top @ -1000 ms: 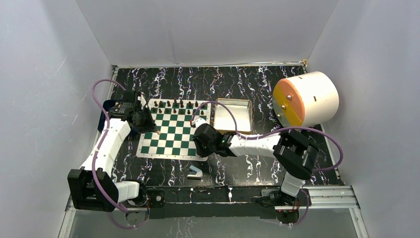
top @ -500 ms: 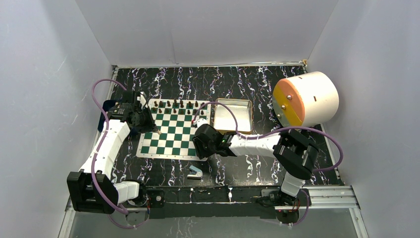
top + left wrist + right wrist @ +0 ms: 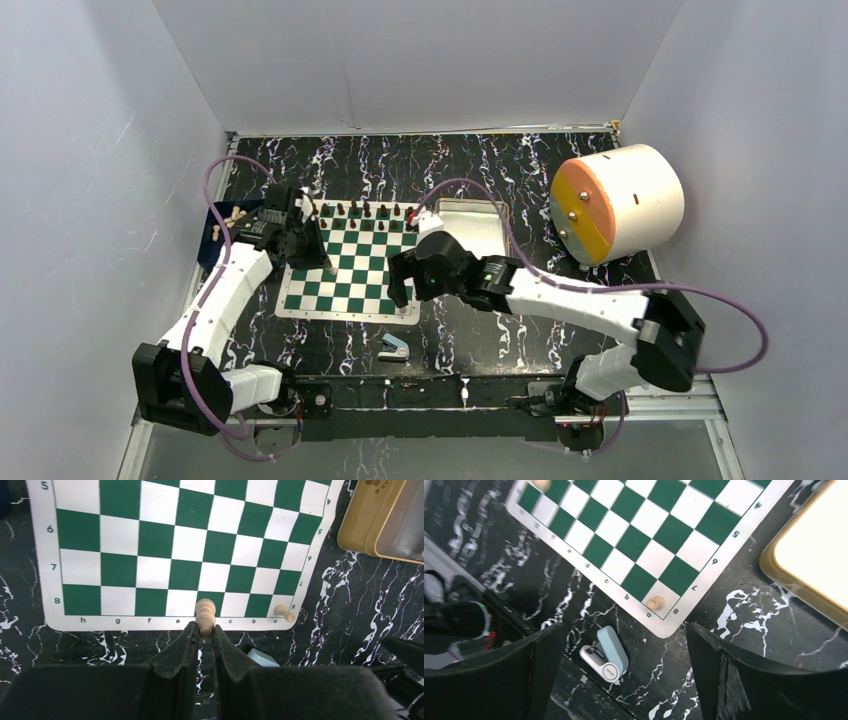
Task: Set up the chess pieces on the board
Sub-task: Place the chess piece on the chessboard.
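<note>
On the black marbled table [image 3: 520, 170], the right claw [image 3: 402, 290] had just sprung wide apart and lifted, leaving a pale piece [image 3: 655, 602] on the near right corner square of the board [image 3: 644, 525]. Farther left, the left claw [image 3: 203, 632] stayed clamped on a second pale piece [image 3: 205, 615], probably next to place.

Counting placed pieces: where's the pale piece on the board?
Right wrist view: pale piece on the board's near-right corner square, nearest the blue-and-white stapler.
</note>
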Tool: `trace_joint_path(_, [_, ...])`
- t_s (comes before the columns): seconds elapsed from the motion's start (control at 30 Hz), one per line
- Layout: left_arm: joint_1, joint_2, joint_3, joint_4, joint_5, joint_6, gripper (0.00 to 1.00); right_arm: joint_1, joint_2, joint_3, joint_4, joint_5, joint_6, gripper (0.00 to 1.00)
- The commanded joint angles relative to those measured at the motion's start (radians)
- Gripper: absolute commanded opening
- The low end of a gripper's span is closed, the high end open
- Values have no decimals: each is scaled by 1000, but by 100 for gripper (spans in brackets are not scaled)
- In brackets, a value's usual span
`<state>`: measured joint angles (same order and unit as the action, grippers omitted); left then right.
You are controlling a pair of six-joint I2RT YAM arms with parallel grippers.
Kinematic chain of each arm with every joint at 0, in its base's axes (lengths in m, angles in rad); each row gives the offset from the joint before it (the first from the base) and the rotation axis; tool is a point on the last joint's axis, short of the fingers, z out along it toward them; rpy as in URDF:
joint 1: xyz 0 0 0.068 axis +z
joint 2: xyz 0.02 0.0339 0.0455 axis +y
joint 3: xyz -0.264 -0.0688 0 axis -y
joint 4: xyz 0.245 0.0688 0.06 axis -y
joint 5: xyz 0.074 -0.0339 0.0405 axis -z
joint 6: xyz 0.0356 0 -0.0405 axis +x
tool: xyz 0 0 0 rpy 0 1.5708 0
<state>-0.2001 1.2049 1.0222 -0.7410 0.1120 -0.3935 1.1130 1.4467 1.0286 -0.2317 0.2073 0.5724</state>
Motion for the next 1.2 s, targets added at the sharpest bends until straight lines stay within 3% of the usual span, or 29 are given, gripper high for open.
trace_joint_path(0.0, [-78,-41,-8,22,-49,-51,0,-2,-152,38,-46,98,44,99])
trace_joint_path(0.5, [-425,23,-108,172,-323,-140,0,-2,-427,-47,-34,265,112,99])
trace_joint_path(1.17, [-539,132,-181,254,-375,-185,0,-2,-555,-86,-70,344,135,99])
